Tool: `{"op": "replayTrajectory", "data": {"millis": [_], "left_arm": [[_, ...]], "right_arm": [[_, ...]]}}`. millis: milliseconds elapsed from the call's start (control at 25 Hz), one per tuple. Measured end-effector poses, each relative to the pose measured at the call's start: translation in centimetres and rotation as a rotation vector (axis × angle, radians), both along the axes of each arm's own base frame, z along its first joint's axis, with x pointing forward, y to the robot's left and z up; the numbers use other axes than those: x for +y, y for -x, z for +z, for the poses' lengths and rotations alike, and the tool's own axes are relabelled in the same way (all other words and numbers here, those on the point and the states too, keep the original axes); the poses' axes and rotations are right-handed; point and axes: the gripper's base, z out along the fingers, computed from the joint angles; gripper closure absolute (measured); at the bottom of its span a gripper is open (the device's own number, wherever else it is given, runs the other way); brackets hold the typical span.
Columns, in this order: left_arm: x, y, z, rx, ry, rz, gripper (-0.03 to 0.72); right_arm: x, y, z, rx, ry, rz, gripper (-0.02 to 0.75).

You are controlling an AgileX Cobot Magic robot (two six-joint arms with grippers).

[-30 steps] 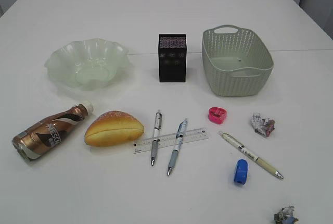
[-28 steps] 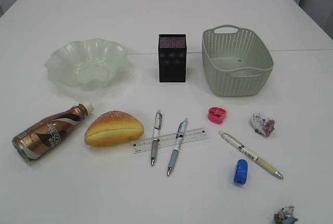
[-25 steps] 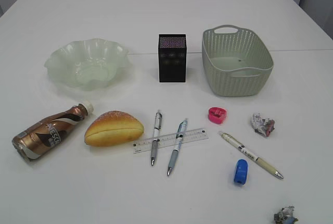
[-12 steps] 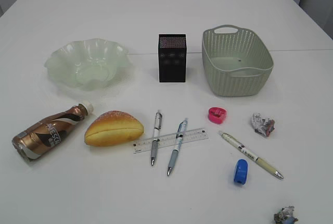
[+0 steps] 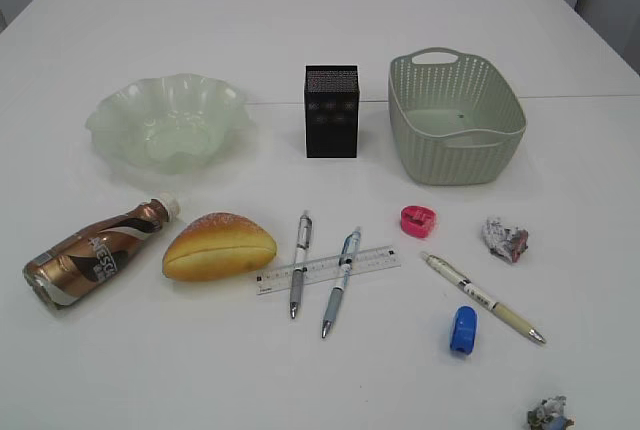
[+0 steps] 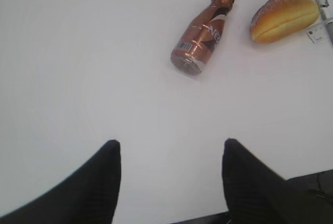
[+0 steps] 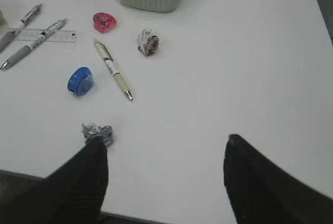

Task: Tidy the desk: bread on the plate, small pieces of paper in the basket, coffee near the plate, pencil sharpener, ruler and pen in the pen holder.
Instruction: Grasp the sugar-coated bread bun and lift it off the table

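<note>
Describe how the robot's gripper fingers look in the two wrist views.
Left gripper: two broad, matte black fingers with rounded tips and a faint grid texture. Right gripper: the same black, rounded, textured fingers. No cables or markings show.

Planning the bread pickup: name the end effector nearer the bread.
Left. The left end effector sees the bread ahead to its right; the right end effector faces the pens, paper scraps, sharpeners, ruler and basket.
</note>
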Motion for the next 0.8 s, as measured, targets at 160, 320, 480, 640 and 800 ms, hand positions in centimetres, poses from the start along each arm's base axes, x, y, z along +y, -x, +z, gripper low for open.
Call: {"op": "replayTrajectory", "data": {"millis": [160,320,480,640,800], "left_arm": [[-0.3,-2.7,2.4,0.061,-0.004,0.000,0.251],[-0.8,-5.3,4.4,0.090,-0.018,-0.031,0.251],[-2.1,-9.2,6.7,0.102,-0.024,-0.078,0.244],[-4.2,-14.0,9.5,0.072,-0.021,-0.132,0.239],[-6.6,-18.2,10.9,0.054,-0.001,-0.184,0.235]], "right_arm": [[-0.4,0.0,0.2,-0.005,0.037,-0.034,0.199],[-0.6,-0.9,0.5,0.134,0.036,-0.063,0.199],[-0.6,-4.0,0.7,0.382,0.024,-0.083,0.199],[-0.1,-7.6,2.1,0.529,-0.028,-0.096,0.199],[0.7,-11.5,4.8,0.586,-0.148,-0.119,0.199]]}}
